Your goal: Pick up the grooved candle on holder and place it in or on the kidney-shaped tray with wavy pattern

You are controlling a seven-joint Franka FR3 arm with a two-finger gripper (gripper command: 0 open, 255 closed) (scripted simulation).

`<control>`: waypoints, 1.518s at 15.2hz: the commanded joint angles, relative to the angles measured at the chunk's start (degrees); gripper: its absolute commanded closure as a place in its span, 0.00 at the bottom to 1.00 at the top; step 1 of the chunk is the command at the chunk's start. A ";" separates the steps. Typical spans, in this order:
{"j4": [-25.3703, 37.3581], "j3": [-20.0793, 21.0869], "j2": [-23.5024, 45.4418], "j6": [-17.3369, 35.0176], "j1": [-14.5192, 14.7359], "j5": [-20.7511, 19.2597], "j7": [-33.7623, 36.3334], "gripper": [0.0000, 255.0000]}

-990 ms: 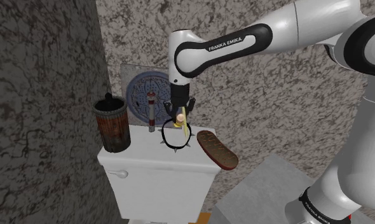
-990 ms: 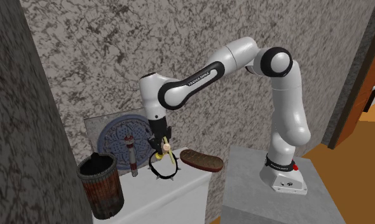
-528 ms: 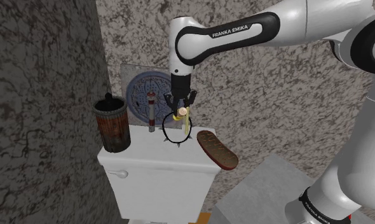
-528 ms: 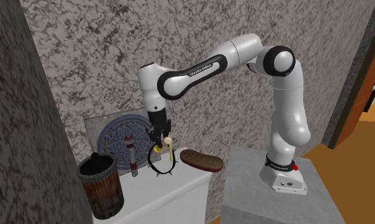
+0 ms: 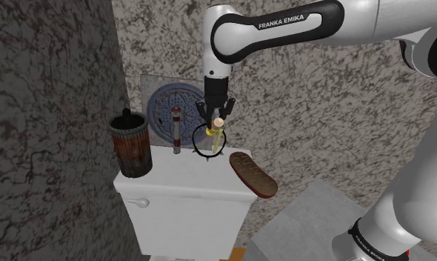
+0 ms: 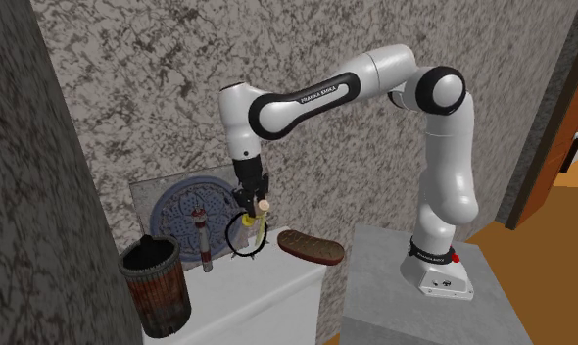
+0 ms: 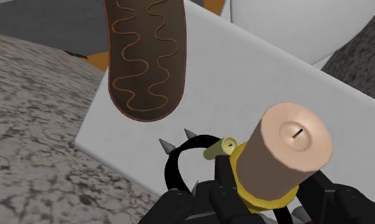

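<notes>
A peach candle (image 5: 218, 123) in a yellow holder with a black spiked ring (image 5: 207, 143) hangs tilted above the white toilet tank lid (image 5: 172, 185). My gripper (image 5: 215, 117) is shut on the holder from above. In the wrist view the black fingers (image 7: 227, 197) clasp the yellow holder just under the candle (image 7: 288, 149), and the spiked ring (image 7: 175, 167) sticks out beside them. The brown kidney-shaped tray with a wavy line (image 5: 252, 174) lies on the lid's end at the shoulder view's right, overhanging the edge. The tray (image 7: 147, 57) sits ahead of the held candle (image 6: 259, 212).
A dark ribbed canister with a lid (image 5: 130, 143) stands on the tank's other end. A round blue patterned plate (image 5: 172, 110) leans on the speckled wall behind, and a slim tube (image 5: 177, 131) stands before it. The grey stand (image 6: 414, 289) is beside the toilet.
The gripper has risen with the candle and holder, lifting the spiked ring off the tank lid, and has shifted slightly toward the tray.
</notes>
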 commanded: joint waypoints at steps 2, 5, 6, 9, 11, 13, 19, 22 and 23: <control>-7.69 -0.28 -6.76 1.13 -1.10 1.94 -1.90 1.00; -15.36 -0.92 -13.98 1.75 -1.79 3.92 -4.04 1.00; -17.75 -1.22 -16.36 1.78 -1.91 4.52 -4.75 1.00; -24.47 -2.27 -23.49 1.42 -2.07 6.08 -6.86 1.00; -28.67 -3.11 -28.32 0.76 -2.04 6.89 -8.21 1.00; -29.92 -3.03 -27.99 2.35 -1.96 6.92 -8.25 1.00; -33.42 -2.63 -26.66 7.16 -1.89 6.99 -8.36 1.00; -35.01 -2.43 -25.80 9.60 -1.87 7.00 -8.39 1.00; -35.52 -2.36 -25.48 10.42 -1.86 7.00 -8.39 1.00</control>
